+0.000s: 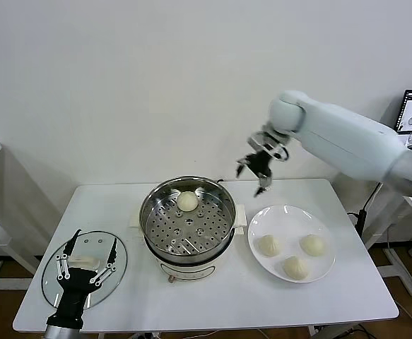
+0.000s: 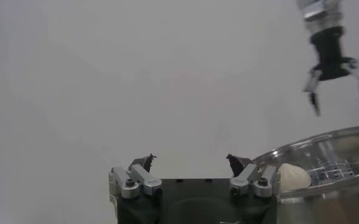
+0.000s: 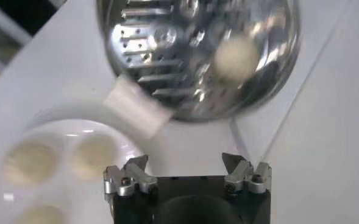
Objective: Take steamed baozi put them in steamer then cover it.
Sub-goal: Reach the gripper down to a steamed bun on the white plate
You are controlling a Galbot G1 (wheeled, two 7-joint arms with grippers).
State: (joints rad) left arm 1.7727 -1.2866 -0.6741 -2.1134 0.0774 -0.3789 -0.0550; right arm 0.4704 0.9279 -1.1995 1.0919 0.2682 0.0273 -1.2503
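Large round shiny steel steamer (image 1: 187,224) with perforated tray, on a white base with side handles, near the middle of the white table (image 1: 213,300). One small cream-white domed baozi (image 1: 187,202) on the tray, at the steamer's far side, close to the wall. Three more cream-white buns (image 1: 292,254) on a flat white round plate (image 1: 259,224) just beside the steamer, on its right. Round clear glass cover (image 1: 49,286) with metal rim and white oblong handle flat on the table, well apart from the steamer on its left.

Right gripper (image 1: 256,169) in the air beyond the steamer's far right edge, above table height, fingers spread wide, nothing between them. Left gripper (image 1: 85,261) high above the table to the steamer's left, fingers spread apart, nothing between them.
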